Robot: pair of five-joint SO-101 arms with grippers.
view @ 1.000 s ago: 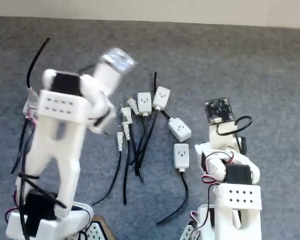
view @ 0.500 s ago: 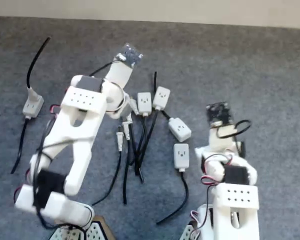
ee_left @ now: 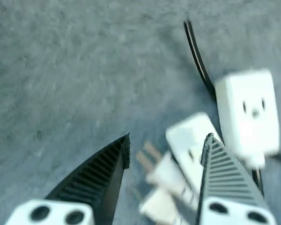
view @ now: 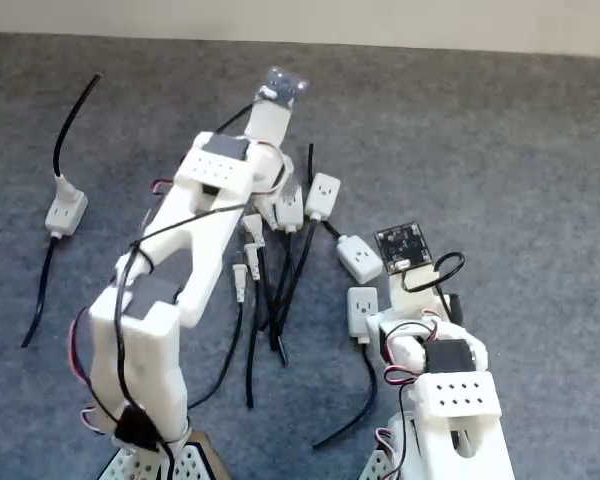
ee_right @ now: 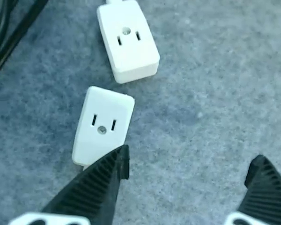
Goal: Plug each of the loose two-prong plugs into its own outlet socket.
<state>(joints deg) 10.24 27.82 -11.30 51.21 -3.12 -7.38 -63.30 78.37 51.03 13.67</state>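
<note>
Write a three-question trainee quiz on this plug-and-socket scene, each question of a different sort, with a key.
1. True or false: the left end effector is shut.
2. Multiple choice: how many sockets lie ahead of the right end effector in the right wrist view? A one, B two, C four.
3. Short answer: on which arm's side does the lone socket lie, apart from the others?
Key: 1 false, it is open over the loose plugs; 2 B; 3 the left arm's.
</note>
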